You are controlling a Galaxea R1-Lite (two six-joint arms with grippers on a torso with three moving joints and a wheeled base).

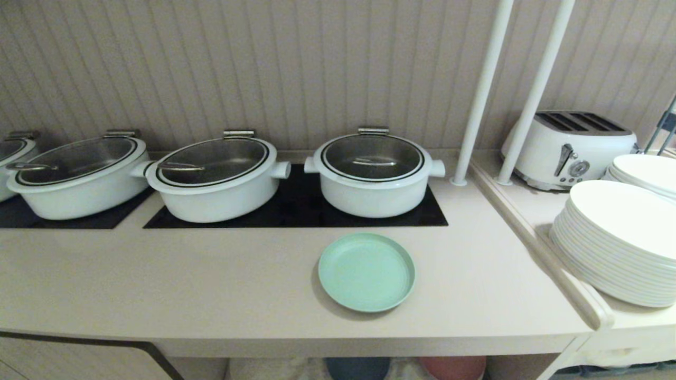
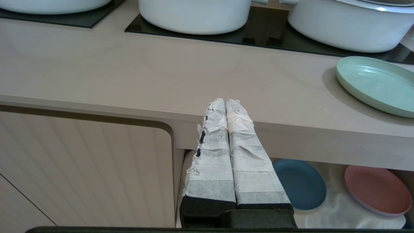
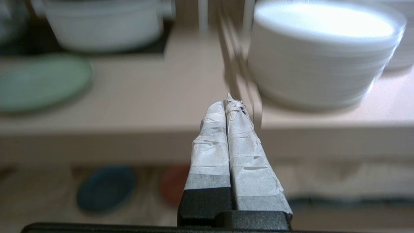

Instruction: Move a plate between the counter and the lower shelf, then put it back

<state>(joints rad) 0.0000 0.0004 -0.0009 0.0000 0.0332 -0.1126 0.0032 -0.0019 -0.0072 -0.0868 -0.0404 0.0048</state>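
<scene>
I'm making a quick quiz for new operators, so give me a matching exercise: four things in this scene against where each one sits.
Things:
1. mint-green plate
2. blue plate
3. white pot
4. toaster

Places:
A. on the black hob panel
B. on the side ledge, behind the stack of white plates
C. on the counter, in front of the hob panel
D. in the lower shelf, beside the pink plate

Pairs: 1-C, 2-D, 3-A, 4-B
</scene>
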